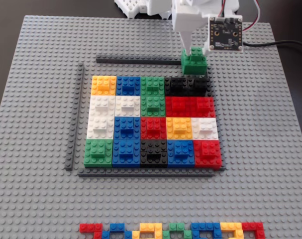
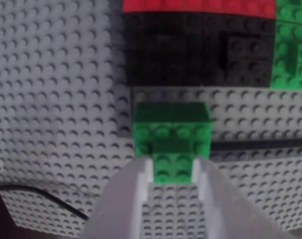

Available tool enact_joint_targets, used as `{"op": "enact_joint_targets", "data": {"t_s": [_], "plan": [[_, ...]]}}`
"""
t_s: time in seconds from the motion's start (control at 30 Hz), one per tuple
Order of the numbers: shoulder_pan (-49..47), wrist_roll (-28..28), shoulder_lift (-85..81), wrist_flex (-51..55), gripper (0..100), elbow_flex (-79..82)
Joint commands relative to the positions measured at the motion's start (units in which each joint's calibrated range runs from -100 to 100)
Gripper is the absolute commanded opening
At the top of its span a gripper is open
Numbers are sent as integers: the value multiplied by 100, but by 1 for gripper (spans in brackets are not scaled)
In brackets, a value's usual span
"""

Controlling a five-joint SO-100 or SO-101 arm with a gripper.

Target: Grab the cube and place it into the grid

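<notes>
In the fixed view the white claw comes down from the top centre of the frame and pinches the small brick on top of the green cube. The cube sits at the upper middle of the frame, just above the black tile at the grid's top right corner, at the right end of the dark strip that runs above the grid. Whether it rests on the grey baseplate or hangs just over it cannot be told. A small circuit board with a camera rides on the arm right of the claw. A row of small mixed bricks lies along the bottom edge.

In the wrist view the claw enters from the bottom centre, its two pale fingers closed on the sides of the cube's top brick. The grid fills the upper right, black tile nearest, red beyond, green at the right edge. A black cable crosses the lower left.
</notes>
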Motion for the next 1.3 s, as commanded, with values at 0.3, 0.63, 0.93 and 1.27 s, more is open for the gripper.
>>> {"op": "enact_joint_targets", "data": {"t_s": [0.3,0.63,0.93,1.27], "plan": [[-13,5,14,-179,4,-13],[10,29,117,-227,4,6],[98,112,178,-257,4,-13],[83,93,264,-247,4,-130]]}}
